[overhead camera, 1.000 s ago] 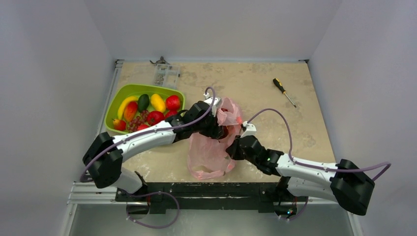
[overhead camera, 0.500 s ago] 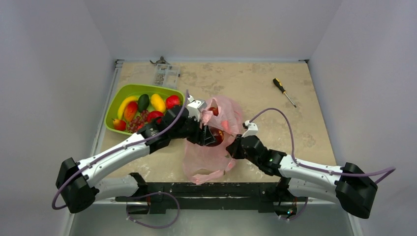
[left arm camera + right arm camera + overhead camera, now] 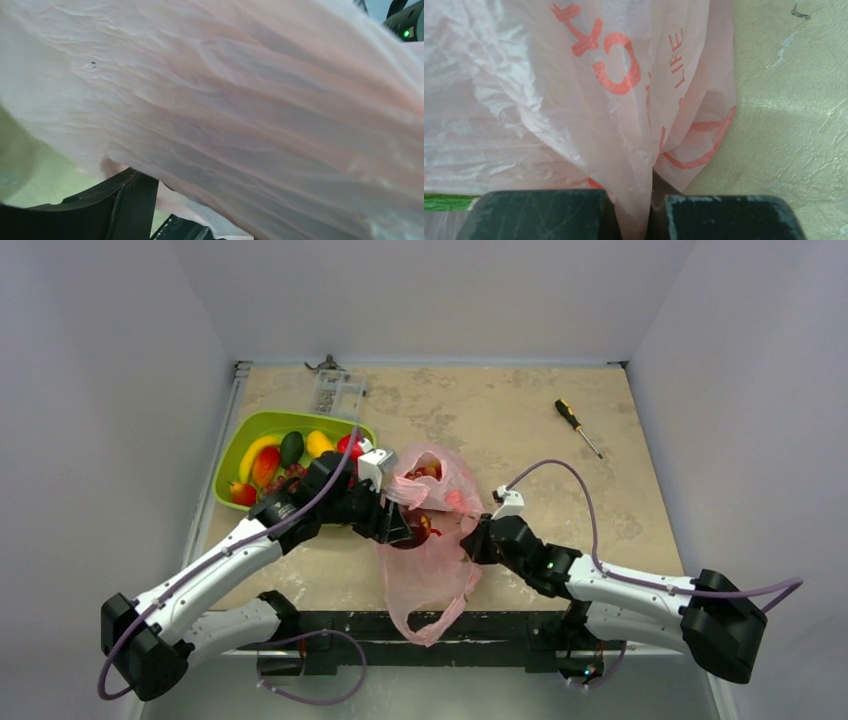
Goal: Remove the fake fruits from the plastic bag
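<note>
Top view: the plastic bag (image 3: pixel 435 565) lies on the table (image 3: pixel 560 480), red fake fruits (image 3: pixel 430 472) inside, left pincer (image 3: pixel 410 528) at one by the bag's left side; whether it grips it I cannot tell.

Left wrist: mostly film shows, with one black finger in sight, and it may snag the bag.

Right wrist: right pincer (image 3: pixel 634 212) clamps a thin fold, which could slip out.

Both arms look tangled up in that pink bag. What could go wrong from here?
1. The right gripper pinches a thin fold of the plastic bag. A pull from the other arm could tear it or slip it free.
2. Bag film fills most of the left wrist view, so the left gripper may drag plastic along with any fake fruit it may hold.
3. The bag's lower end reaches past the table edge, and a fruit might roll out there.
</note>
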